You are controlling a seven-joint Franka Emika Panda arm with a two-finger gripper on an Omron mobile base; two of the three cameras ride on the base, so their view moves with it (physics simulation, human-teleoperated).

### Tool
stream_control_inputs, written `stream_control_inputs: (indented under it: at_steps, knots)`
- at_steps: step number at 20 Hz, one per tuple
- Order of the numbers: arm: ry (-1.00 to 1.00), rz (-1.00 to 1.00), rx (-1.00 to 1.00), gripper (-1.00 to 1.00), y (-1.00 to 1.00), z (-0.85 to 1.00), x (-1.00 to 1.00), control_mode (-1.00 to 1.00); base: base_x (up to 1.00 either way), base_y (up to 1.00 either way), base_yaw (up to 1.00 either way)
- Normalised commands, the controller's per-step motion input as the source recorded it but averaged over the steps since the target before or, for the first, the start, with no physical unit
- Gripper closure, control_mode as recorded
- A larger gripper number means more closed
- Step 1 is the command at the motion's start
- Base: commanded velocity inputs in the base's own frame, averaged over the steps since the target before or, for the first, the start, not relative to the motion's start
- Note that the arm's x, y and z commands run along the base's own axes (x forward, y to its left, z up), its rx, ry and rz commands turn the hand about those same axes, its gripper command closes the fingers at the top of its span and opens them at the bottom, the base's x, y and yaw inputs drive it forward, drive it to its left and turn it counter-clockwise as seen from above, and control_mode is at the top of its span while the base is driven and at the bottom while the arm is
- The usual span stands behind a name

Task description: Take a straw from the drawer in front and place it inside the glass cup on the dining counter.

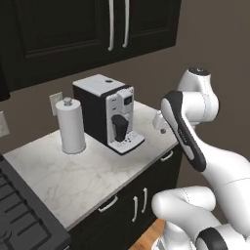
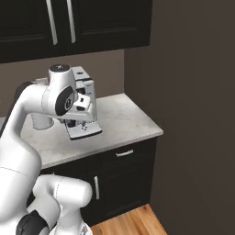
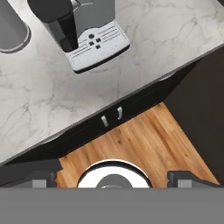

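Hovering high above the floor in front of the coffee machine, the jaws stand fully apart, empty. Judged step: reaching the closed drawer; next, descend to its handle.

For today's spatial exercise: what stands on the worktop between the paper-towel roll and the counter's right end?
The coffee machine stands between the paper-towel roll and that end, seen in the left base view.

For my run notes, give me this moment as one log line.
stage: start, closed black drawer with short silver bar handle untouched | white two-finger gripper: open, empty, high above floor in front of marble worktop | nearby: black-and-white coffee machine
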Motion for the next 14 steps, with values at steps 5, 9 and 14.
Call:
stream_control_inputs:
  at_steps: [5,9,14]
  knots:
    - [0.00,0.00,0.00,-1.00,0.00,0.00,0.00,1.00,0.03,0.32,-0.11]
    - [0.03,-0.01,0.04,-1.00,0.00,-0.13,0.00,-1.00,0.00,0.03,-0.05]
    - [0.08,-0.14,0.23,-1.00,-0.35,-0.63,-0.16,-1.00,0.00,0.00,0.00]
